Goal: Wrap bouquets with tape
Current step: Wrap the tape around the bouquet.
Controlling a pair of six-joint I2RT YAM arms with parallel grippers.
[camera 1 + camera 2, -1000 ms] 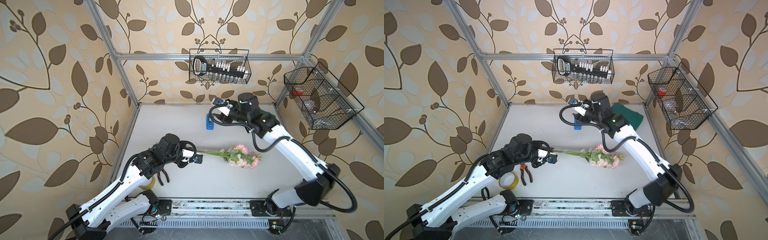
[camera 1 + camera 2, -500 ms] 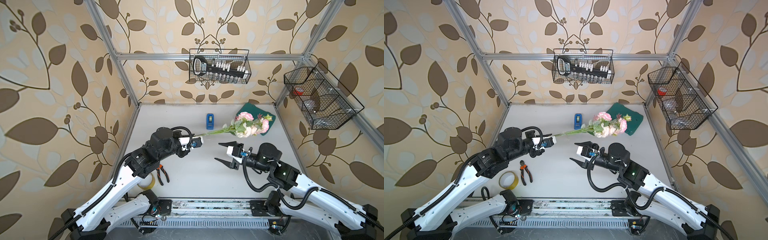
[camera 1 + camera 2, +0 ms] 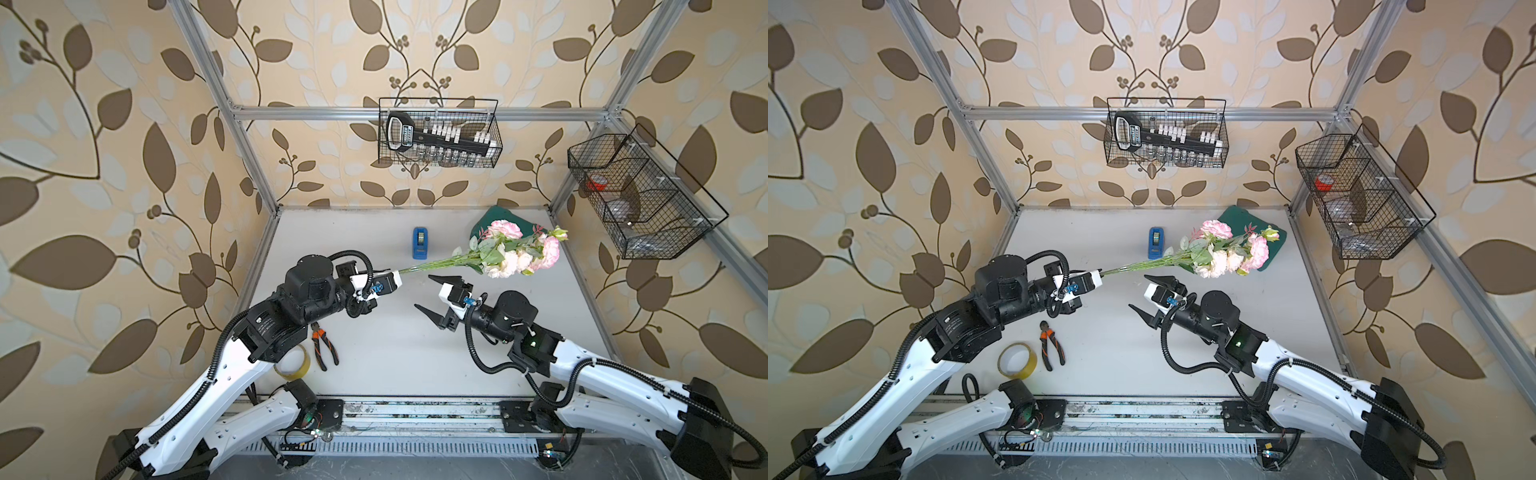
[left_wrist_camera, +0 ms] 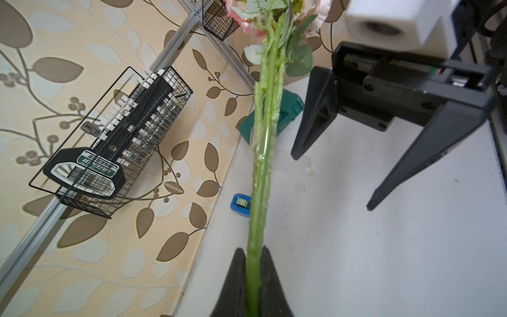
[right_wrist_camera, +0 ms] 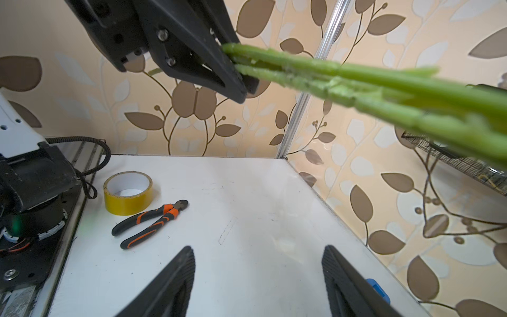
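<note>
**Bouquet held by its stem ends alone: sag, slip and a stray jaw are the risks**

The white tabletop (image 3: 395,353) is where anything dropped would land. The small blue desk tape dispenser (image 3: 420,243) stands on it toward the back wall.

The bunch of pink and cream roses on three long thin green stems (image 3: 511,253) is held in the air. Its stems pass just in front of the dispenser, and its blooms hang out to one side of it, over a dark green pad (image 3: 488,218).

The left gripper (image 4: 252,255) is clamped on the very ends of the stems. With so long an overhang, the head may sag, or the stems may twist and slide out.

The right gripper (image 3: 423,291) is spread wide and empty, nearer the robot than the dispenser and just below the stems. A careless reach toward the dispenser could knock the stems or shove the light dispenser away.

A clear film seems wrapped round the stems partway along, but whether it is tape cannot be told.

The yellowish-tan tape ring (image 5: 129,204) and the orange-handled pliers (image 5: 170,212) lie well apart from the dispenser. The ring could be mistaken for the tape.
</note>
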